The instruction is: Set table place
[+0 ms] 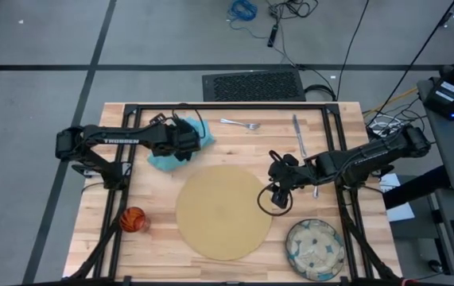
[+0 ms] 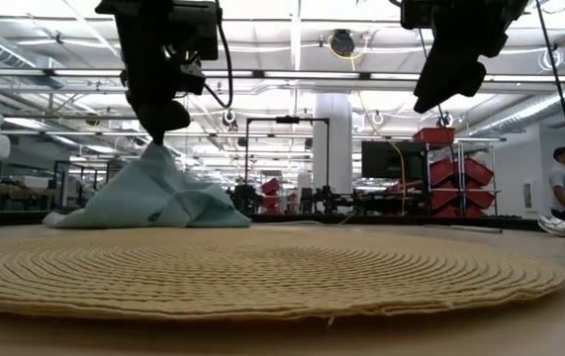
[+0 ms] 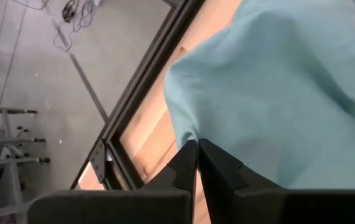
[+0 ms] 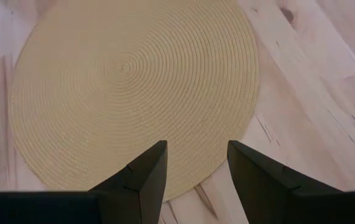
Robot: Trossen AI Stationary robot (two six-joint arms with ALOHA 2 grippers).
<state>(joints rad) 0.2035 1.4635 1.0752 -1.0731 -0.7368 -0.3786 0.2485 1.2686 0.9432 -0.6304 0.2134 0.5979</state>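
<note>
The left gripper (image 3: 197, 163) is pinching a fold of the light-blue cloth napkin (image 1: 180, 148), its fingers (image 3: 227, 171) closed tight on the fabric, at the far left part of the light wooden plank desk (image 1: 211, 266). In the low view the cloth is peaking up under the gripper while its lower folds are lying on the wood, so the lift looks barely begun. To do this step well, the arm should be raising the napkin until it hangs free, then carrying it to a spot beside the round tan woven mat (image 1: 223, 211) and laying it down flat, not bunched. How much cloth is caught is hard to judge; a thin pinch could slip.

The right gripper (image 4: 196, 174) is hovering above the mat's right edge, fingers parted and holding nothing. The greenish patterned plate (image 1: 315, 249), small orange cup (image 1: 133, 219) and silver fork (image 1: 238, 124) are lying apart from the mat.
</note>
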